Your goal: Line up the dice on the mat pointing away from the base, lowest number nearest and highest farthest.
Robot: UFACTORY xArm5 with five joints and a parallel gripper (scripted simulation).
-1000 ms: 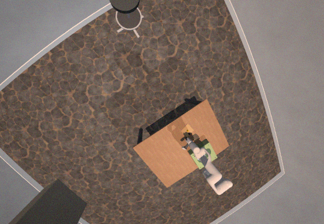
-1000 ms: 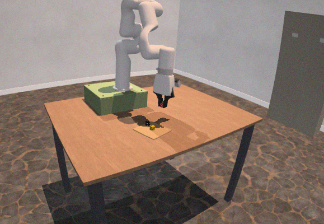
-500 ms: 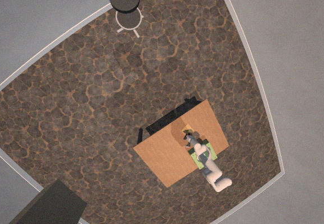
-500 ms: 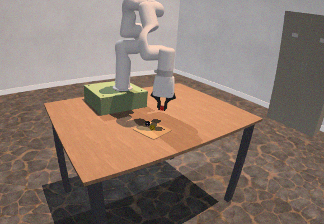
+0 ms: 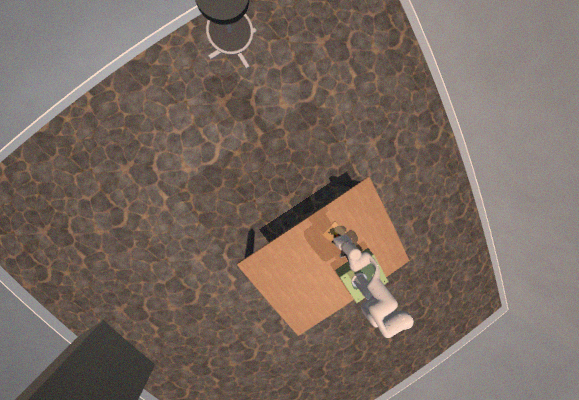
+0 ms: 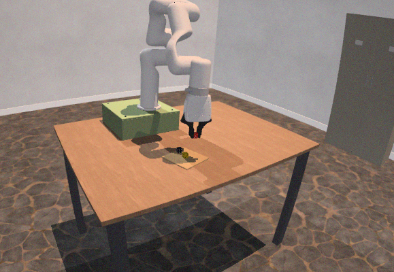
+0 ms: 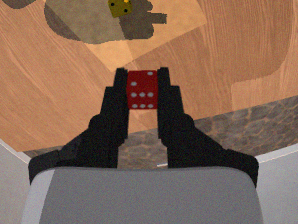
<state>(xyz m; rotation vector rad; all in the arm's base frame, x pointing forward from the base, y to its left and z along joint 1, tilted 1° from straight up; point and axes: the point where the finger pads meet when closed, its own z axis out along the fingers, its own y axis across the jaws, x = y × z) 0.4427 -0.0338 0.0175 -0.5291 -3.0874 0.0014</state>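
Pinching the red die (image 6: 196, 135) (image 7: 142, 90) in the pincer (image 5: 338, 231) (image 6: 196, 134) (image 7: 142, 83), aloft over the table (image 5: 279, 280) (image 6: 132, 170) (image 7: 240, 40). Below the pincer, resting on the mat (image 5: 329, 231) (image 6: 187, 164) (image 7: 180, 20): the yellow die (image 6: 185, 155) (image 7: 120, 7). Just beside that, at the mat's pincer-ward edge: the black die (image 6: 179, 149). Farther off, on the arm's side of the pincer: the green block (image 5: 351, 292) (image 6: 150, 125).

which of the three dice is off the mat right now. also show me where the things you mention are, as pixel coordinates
The red die (image 6: 196, 135) (image 7: 142, 90): it is held up between the gripper's fingers, while the black die (image 6: 179, 149) and yellow die (image 6: 185, 155) (image 7: 120, 7) sit on the mat (image 6: 187, 166) (image 7: 175, 25).
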